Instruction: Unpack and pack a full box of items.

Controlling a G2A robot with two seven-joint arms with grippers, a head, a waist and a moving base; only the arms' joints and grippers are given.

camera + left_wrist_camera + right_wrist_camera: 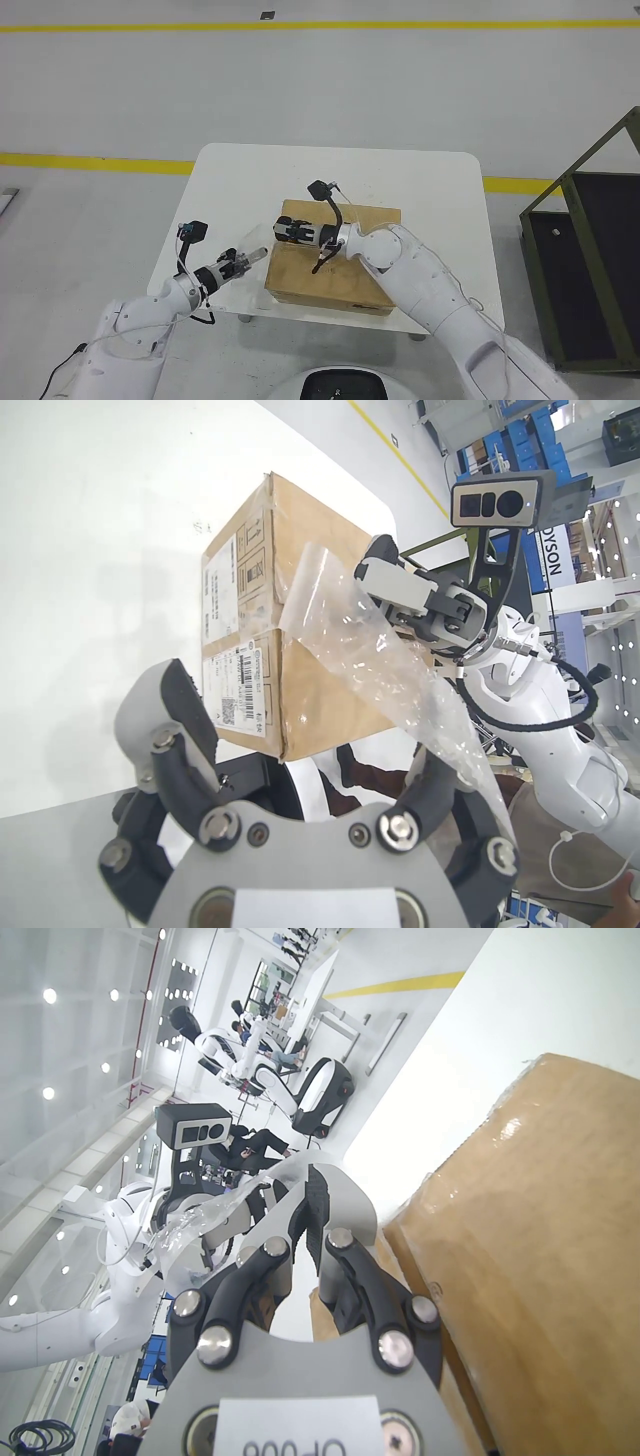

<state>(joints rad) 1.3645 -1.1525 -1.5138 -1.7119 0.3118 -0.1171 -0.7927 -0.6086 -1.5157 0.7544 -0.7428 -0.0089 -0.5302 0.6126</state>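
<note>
Big white rounded table [340, 170] on the grey floor, yellow floor lines [90, 160] behind it and a dark green metal cart [590, 270] well off to the robot's right. On the table's near half sits the brown cardboard box [300, 275], flaps closed. Its longer side runs roughly across the table, slightly skewed, and the white-labelled end [235, 695] faces the left arm.

The right arm lies across the box top and covers part of it. The right gripper [285, 232] is at the box's left edge, above the lid, its dark pads [312, 1208] pressed together. Whether anything is pinched between them, I cannot tell.

Over to the left gripper [310, 710], just beside the box on its left, above the table's near edge, fingers spread wide. A long strip of clear crinkled tape [380, 660] clings to one of its fingers. The strip's length points away from that finger toward the right gripper, crossing in front of the box's corner, with its broad free end up near the box top.
</note>
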